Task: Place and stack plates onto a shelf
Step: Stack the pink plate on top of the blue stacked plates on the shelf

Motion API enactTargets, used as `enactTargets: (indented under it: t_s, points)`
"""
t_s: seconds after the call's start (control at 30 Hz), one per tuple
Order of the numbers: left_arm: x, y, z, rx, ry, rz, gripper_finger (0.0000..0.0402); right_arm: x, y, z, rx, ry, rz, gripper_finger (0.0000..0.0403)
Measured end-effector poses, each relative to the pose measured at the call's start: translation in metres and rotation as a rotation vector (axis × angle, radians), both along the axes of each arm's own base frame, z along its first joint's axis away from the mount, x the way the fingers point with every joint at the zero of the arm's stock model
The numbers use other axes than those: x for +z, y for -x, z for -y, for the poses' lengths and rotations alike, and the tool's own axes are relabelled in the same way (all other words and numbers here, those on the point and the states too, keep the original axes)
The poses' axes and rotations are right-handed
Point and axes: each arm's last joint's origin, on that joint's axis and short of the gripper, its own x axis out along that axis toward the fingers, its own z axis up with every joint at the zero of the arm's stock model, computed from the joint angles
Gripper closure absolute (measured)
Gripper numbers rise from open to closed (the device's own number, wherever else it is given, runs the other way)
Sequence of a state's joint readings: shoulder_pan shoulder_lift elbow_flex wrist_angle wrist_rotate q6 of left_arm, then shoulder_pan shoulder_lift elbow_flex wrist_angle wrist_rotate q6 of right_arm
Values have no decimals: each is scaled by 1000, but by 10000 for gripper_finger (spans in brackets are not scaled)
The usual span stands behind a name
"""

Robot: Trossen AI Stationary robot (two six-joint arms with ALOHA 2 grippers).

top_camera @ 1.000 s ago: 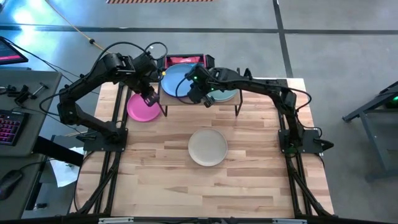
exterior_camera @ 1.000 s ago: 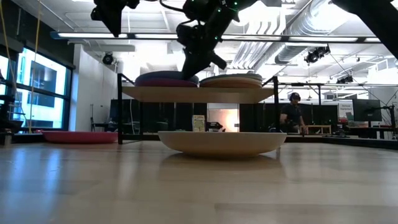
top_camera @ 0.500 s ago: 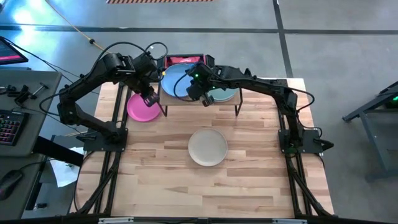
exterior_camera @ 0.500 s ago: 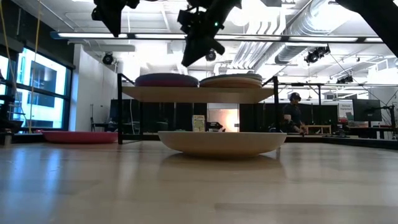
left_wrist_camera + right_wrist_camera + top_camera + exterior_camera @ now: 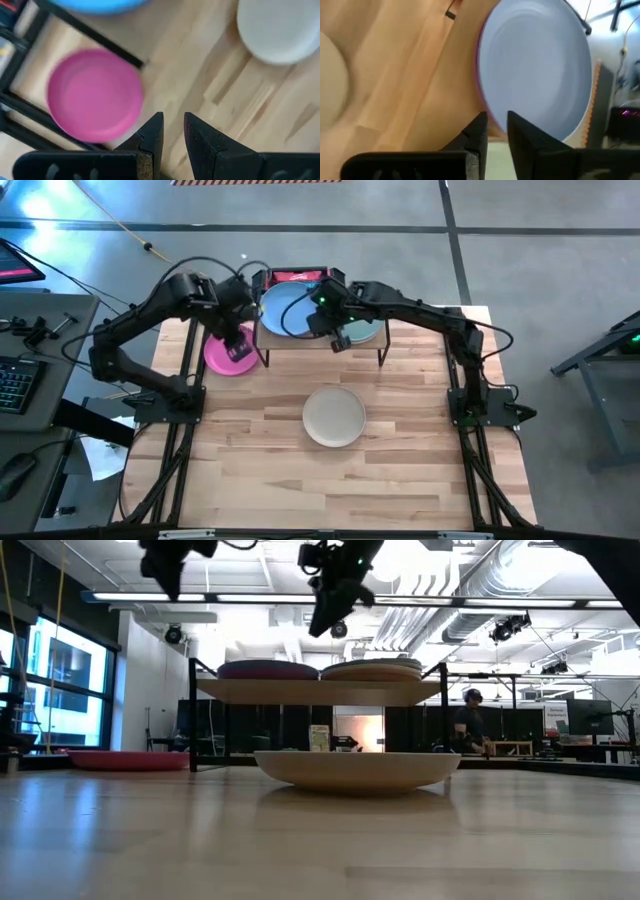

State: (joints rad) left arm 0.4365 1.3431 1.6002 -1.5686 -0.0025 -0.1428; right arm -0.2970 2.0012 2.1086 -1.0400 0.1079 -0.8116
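Tabletop (image 5: 400, 430) carries the shelf (image 5: 300, 342) at its far edge, two plate stacks on it, the blue plate (image 5: 283, 308) topping the left one. Right tool (image 5: 340, 340) has lifted higher above the shelf, fingers slightly apart, holding nothing. Left tool (image 5: 240, 350) has shifted over the pink plate (image 5: 226, 353), fingers slightly apart. Cream plate (image 5: 334, 416) sits unmoved mid-tabletop.

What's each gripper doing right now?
Left gripper: open, empty, above the pink plate.
Right gripper: open, empty, above the shelf.
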Motion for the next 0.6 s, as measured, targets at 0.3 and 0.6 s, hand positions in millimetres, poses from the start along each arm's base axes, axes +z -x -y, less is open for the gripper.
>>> enactTargets:
  t_s: [0.3, 0.6]
  points:
    - [-40, 30, 26, 31, 49, -87, 335, 22, 21, -17, -146, -121, 40, 348]
    - [-110, 42, 31, 96, 116, -198, 335, 21, 25, -35, -232, -210, 3, 348]
